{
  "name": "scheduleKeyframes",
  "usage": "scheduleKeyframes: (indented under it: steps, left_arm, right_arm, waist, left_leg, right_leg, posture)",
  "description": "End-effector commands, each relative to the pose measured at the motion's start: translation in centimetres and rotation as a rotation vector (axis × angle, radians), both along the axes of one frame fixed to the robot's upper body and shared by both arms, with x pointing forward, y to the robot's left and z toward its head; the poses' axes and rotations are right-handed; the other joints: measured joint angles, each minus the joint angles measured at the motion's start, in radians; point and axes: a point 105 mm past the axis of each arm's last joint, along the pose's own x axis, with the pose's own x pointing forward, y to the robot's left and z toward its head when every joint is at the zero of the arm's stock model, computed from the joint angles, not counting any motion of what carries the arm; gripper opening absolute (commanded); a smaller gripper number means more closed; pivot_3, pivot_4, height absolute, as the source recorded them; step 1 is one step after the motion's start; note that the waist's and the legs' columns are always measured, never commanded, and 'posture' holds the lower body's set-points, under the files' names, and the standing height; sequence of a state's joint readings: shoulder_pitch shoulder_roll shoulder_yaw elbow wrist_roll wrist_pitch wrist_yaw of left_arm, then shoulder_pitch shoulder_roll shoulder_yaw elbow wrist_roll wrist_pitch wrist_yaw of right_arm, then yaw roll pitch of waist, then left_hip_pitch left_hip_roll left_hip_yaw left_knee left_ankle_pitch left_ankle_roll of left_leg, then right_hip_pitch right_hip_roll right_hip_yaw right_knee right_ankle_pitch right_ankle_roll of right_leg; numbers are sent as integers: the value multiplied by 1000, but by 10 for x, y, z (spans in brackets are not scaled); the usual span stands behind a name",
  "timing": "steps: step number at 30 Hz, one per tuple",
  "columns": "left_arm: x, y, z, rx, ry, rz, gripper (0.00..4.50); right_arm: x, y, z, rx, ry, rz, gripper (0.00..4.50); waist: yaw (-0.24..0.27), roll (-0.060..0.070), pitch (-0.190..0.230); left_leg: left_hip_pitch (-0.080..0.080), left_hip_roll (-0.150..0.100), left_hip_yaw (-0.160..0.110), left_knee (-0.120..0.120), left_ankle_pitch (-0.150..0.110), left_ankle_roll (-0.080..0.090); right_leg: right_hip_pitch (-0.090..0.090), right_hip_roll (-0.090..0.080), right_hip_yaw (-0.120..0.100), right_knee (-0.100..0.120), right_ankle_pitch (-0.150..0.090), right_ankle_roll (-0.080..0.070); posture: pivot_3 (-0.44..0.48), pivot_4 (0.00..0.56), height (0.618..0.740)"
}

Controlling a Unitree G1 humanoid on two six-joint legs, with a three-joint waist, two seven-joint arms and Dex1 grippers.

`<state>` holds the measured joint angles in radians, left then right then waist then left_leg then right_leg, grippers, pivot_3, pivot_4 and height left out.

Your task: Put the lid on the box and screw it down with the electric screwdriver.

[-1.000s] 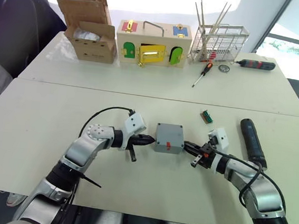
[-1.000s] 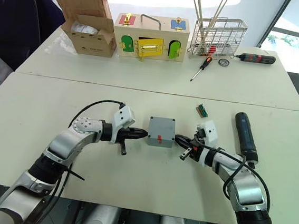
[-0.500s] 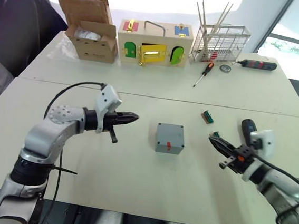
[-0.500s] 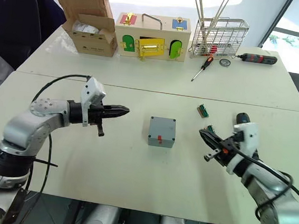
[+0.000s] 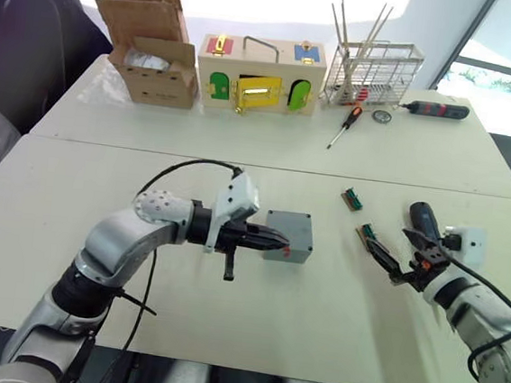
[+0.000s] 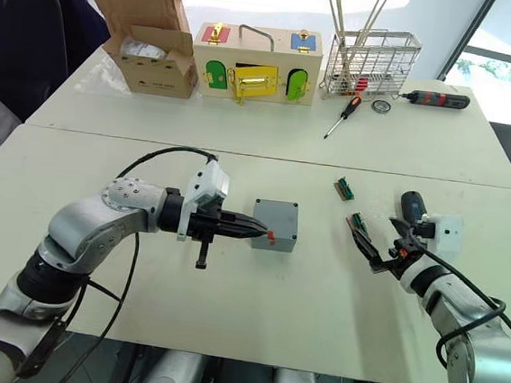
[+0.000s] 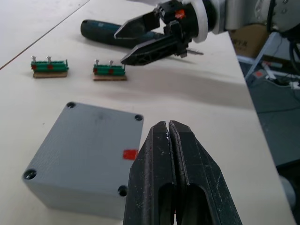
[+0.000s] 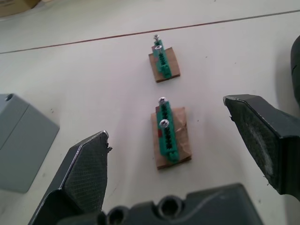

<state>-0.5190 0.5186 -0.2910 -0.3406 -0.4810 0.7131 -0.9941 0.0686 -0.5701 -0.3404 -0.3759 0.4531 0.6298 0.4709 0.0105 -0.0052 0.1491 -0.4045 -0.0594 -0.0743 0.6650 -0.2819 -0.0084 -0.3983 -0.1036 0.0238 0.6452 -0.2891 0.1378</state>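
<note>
Right now the grey box (image 5: 289, 235) sits near the middle of the front table (image 5: 44, 225), its lid (image 7: 93, 136) already seated on top with a screw hole showing at each corner and a small red mark on the side facing the robot. The left gripper (image 5: 279, 243) has its two black fingers pressed together, holding nothing, with the tips raised over the box's front edge by the red mark. Off to the right, the right gripper (image 5: 391, 265) is spread wide and empty, hovering over a small green terminal block on a brown card (image 8: 169, 136) that lies between its fingers. A second green terminal block (image 5: 353, 198) lies a little farther back on the table. The electric screwdriver (image 6: 410, 206) rests on the table just beyond the right wrist, partly hidden by it. On the rear table stand a cardboard carton (image 5: 152, 46), a wooden box with coloured doors (image 5: 262, 74), a wire rack holding thin sticks (image 5: 374, 72), a red-and-black hand screwdriver (image 5: 345, 126) and a black tool with red bands (image 5: 440, 110).
</note>
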Motion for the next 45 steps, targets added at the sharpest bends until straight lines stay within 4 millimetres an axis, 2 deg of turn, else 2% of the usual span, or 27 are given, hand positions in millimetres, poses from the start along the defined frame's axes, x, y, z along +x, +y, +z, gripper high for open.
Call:
scheduleKeyframes:
  steps: [1, 2, 7, 23, 26, 28, 31, 39, 45]
  left_arm:
    - [2, 0, 5, 13, -65, -20, 0]
    - [2, 0, 4, 15, -66, -18, 0]
    - [3, 2, 0, 24, -70, -4, 0]
    - [3, 0, -1, 0, -70, 30, 0]
    - [-2, -3, -2, -5, -59, 20, 0]
    - [-2, -3, -3, -2, -58, 21, 0]
    - [-1, -2, -3, 3, -61, 22, 0]
    - [0, -2, -5, 10, -63, 24, 0]
    - [2, 0, -6, 12, -63, 32, 0]
  right_arm:
    - [5, 0, 3, 7, -27, -1, 4472]
    - [6, 0, 2, 7, -27, -1, 4472]
    - [11, 6, -3, 7, -34, 6, 3133]
    - [18, 11, -11, -4, -30, 14, 3133]
    - [19, 10, -8, 1, -44, 6, 2386]
    - [19, 10, -9, -2, -45, 4, 1585]
    - [19, 10, -10, -2, -48, -2, 29]
    - [18, 12, -12, 0, -43, -3, 29]
    - [17, 11, 0, 23, -79, -9, 29]
  waist:
    - [2, 0, 0]
    - [2, 0, 0]
    - [0, 0, 0]
    - [0, 0, 0]
    - [-1, 0, 0]
    - [-1, 0, 0]
    - [1, 0, 0]
    - [0, 0, 0]
    - [0, 0, 0]
  left_leg:
    - [0, 0, 0, 0, 0, 0]
    - [0, 0, 0, 0, 0, 0]
    - [0, 0, 0, 0, 0, 0]
    - [0, 0, 0, 0, 0, 0]
    - [0, 0, 0, 0, 0, 0]
    - [0, 0, 0, 0, 0, 0]
    - [0, 0, 0, 0, 0, 0]
    - [0, 0, 0, 0, 0, 0]
    - [0, 0, 0, 0, 0, 0]
  right_leg:
    - [0, 0, 0, 0, 0, 0]
    - [0, 0, 0, 0, 0, 0]
    - [0, 0, 0, 0, 0, 0]
    - [0, 0, 0, 0, 0, 0]
    - [0, 0, 0, 0, 0, 0]
    - [0, 0, 0, 0, 0, 0]
    - [0, 0, 0, 0, 0, 0]
    - [0, 0, 0, 0, 0, 0]
    - [0, 0, 0, 0, 0, 0]
  posture:
    - [0, 150, 730]
    - [0, 150, 730]
    - [0, 150, 730]
    - [0, 150, 730]
    - [0, 150, 730]
    - [0, 150, 730]
    - [0, 150, 730]
    - [0, 150, 730]
    - [0, 150, 730]
